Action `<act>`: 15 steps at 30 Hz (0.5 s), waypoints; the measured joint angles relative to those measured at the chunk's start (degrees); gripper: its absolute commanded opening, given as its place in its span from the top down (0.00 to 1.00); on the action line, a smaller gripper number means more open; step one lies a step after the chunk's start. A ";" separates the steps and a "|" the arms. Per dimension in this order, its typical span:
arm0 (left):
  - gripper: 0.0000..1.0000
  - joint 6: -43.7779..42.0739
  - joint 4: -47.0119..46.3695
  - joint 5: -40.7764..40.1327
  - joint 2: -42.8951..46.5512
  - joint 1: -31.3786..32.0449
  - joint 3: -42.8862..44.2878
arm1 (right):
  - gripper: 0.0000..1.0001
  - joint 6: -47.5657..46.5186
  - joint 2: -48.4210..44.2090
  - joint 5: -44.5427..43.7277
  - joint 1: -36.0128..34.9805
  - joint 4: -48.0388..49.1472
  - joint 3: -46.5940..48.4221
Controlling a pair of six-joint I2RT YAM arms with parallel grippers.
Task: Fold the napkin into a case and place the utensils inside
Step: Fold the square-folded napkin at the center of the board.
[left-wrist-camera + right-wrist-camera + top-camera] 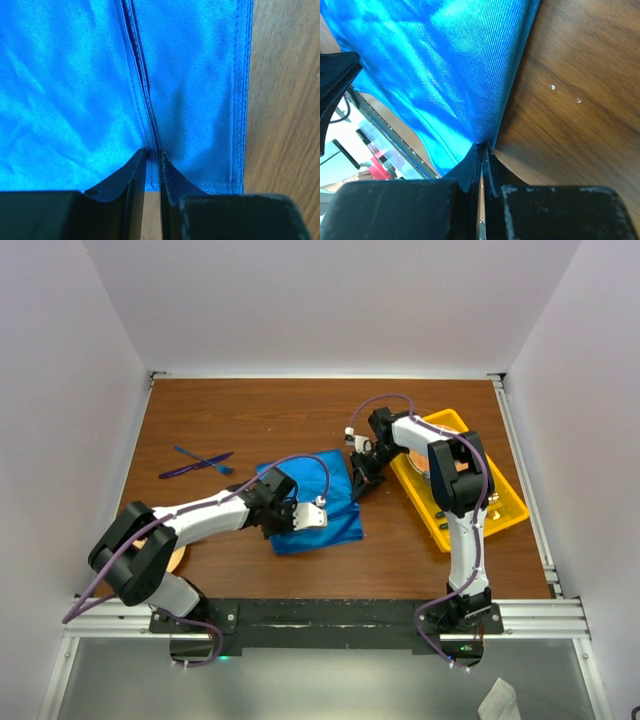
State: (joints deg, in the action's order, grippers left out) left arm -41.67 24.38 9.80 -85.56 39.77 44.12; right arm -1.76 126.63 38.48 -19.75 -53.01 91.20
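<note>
The bright blue napkin (pixel 320 502) lies in the middle of the table, folded over into a rough square with stacked hems. My left gripper (pixel 283 502) is at its left side, shut on a hemmed fold of the napkin (pixel 90 100), with the jaws pinching the cloth (pixel 152 152). My right gripper (pixel 358 483) is at its right edge, shut on the napkin's edge (pixel 445 65), with the fingers closed tight (pixel 483 147). The utensils, a blue piece (pixel 208 460) and a purple piece (pixel 188 470), lie crossed on the table at the far left, apart from the cloth.
A yellow tray (pixel 498 512) holding a plate stands at the right, beside the right arm. A tan round object (pixel 176 560) lies partly under the left arm at the near left. Bare wood (pixel 580 75) shows right of the napkin.
</note>
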 measured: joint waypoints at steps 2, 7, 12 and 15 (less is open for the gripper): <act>0.85 -0.02 0.55 -0.02 0.00 0.00 0.26 | 1.00 -0.37 0.00 -0.02 0.00 -0.24 0.22; 0.92 -0.20 1.22 -0.07 0.00 0.00 0.81 | 1.00 -0.87 0.00 -0.07 0.00 -0.66 0.79; 0.93 -0.92 1.90 -0.15 0.00 -0.22 1.51 | 1.00 -0.96 0.00 -0.09 0.00 -0.94 1.14; 0.81 -1.07 2.05 -0.22 0.00 -0.52 1.66 | 1.00 -1.03 0.00 -0.09 0.00 -1.14 1.53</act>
State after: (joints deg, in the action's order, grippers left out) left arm -42.74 26.44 9.58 -85.56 39.24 45.78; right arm -2.79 126.63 38.39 -19.75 -54.15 92.73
